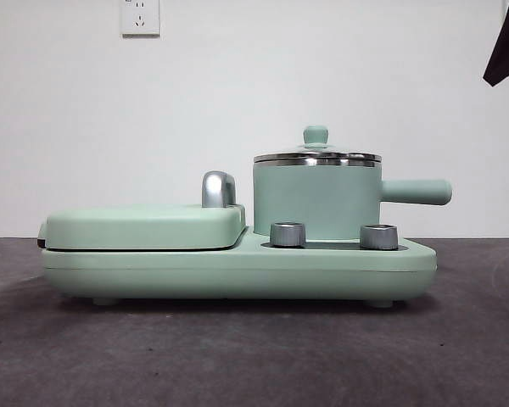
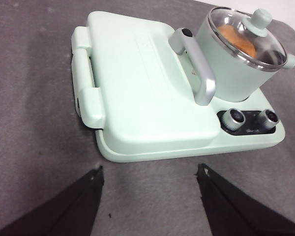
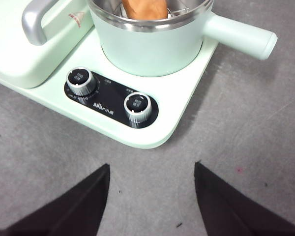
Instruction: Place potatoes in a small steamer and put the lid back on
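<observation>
Hovering nearest the cameras, both grippers hang above the grey table (image 1: pixel 237 356) with nothing between their jaws: the left gripper (image 2: pixel 150 196) has its black jaws spread wide over bare tabletop just short of the appliance, and the right gripper (image 3: pixel 151 194) is likewise spread apart, empty, in front of the control panel. In the front view only a black arm tip (image 1: pixel 505 47) shows at the upper right corner. Next comes the mint-green cooker base (image 1: pixel 237 270) with its two steel dials (image 3: pixel 81 81), and beside them the flat griddle cover (image 2: pixel 137 83), closed, with a curved steel handle (image 2: pixel 199 69). Farther back the small steamer (image 1: pixel 318 199) stands upright on the base behind the dials, its straight side handle (image 1: pixel 416 192) pointing away from the griddle. The glass lid (image 2: pixel 246 42) sits on the steamer's steel rim, knob (image 1: pixel 316 135) up. Through the glass the orange-brown potato (image 2: pixel 236 39) lies inside the pot.
</observation>
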Robot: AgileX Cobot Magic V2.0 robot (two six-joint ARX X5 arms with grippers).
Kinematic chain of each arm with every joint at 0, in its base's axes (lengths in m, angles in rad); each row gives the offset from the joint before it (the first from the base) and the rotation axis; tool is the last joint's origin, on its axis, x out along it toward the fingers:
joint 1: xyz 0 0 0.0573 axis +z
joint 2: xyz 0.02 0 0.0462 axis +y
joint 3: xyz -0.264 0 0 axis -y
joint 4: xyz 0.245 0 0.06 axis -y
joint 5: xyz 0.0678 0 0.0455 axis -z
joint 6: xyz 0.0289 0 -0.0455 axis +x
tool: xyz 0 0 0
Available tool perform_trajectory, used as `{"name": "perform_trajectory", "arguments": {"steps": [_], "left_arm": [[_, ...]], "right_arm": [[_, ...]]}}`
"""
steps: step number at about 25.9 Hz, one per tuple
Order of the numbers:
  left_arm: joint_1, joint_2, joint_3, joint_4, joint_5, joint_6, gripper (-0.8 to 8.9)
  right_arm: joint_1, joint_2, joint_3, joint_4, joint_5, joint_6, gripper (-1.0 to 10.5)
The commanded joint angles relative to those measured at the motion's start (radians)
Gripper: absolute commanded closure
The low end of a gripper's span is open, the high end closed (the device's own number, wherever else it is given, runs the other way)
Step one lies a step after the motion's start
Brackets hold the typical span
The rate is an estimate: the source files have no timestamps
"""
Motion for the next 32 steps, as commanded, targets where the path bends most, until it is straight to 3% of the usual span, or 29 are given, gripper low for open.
{"name": "perform_trajectory", "arguments": {"steps": [1,2,3,16,17,19,23,28,32], "left_arm": [[-0.002,-0.018,0.006,0.019,-0.003,-0.006,5.07],[-0.002,-0.026,0.006,0.02,-0.003,-0.006,5.67],[-0.002,-0.027,0.006,0.016,-0.003,-0.004,8.4],[-0.003,-0.031,0.006,0.019,-0.002,-0.003,8.08],[-0.002,-0.032,0.006,0.018,-0.003,0.023,8.07],[0.017,-0.057,-0.005,0.021,-0.01,0.16,8.07],[0.122,-0.14,-0.117,0.148,-0.01,0.313,8.07],[0.254,-0.269,-0.33,0.334,-0.011,0.389,8.07],[0.318,-0.351,-0.485,0.454,-0.011,0.368,8.07]], "right_arm": [[0.006,0.0,0.004,0.012,0.002,0.007,6.8],[0.006,-0.002,0.004,0.014,0.001,0.008,7.1],[0.006,-0.003,0.004,0.014,0.0,0.01,9.2],[0.006,-0.003,0.004,0.04,-0.029,0.01,9.3],[0.006,-0.003,0.004,0.043,-0.029,0.01,9.3],[0.006,-0.003,0.004,0.048,-0.029,0.01,9.3],[0.006,-0.003,0.004,0.065,-0.029,0.01,9.3],[0.006,-0.003,0.004,0.077,-0.029,0.01,9.3],[0.006,-0.003,0.004,0.077,-0.029,0.01,9.3]]}}
